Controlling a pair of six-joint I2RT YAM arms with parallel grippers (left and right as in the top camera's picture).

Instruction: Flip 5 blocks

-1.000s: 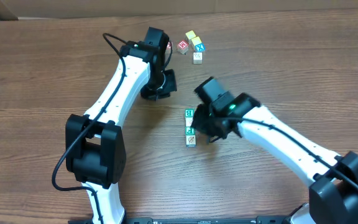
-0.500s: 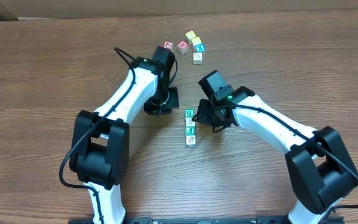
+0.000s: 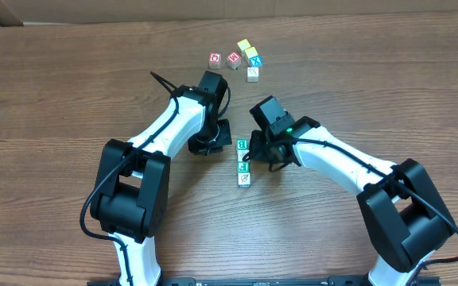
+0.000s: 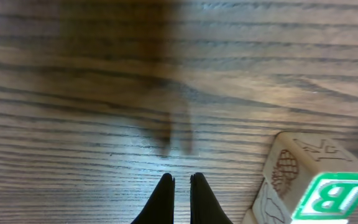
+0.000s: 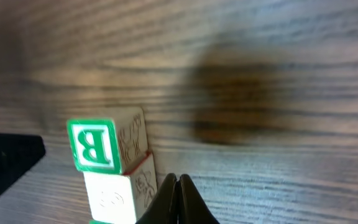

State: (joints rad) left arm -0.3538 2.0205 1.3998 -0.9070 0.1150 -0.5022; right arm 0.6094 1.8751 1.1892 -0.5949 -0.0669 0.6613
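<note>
Left claw closed; B block cut off.

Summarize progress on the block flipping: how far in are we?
Done: flips can't be counted from the faces alone, but a row of blocks lies lined up in the middle, possibly the worked ones.
In hand: nothing. Both are shut and empty, left gripper and right gripper, flanking the green B block at the row's far end.
Left: six loose blocks in the far cluster look untouched.
</note>
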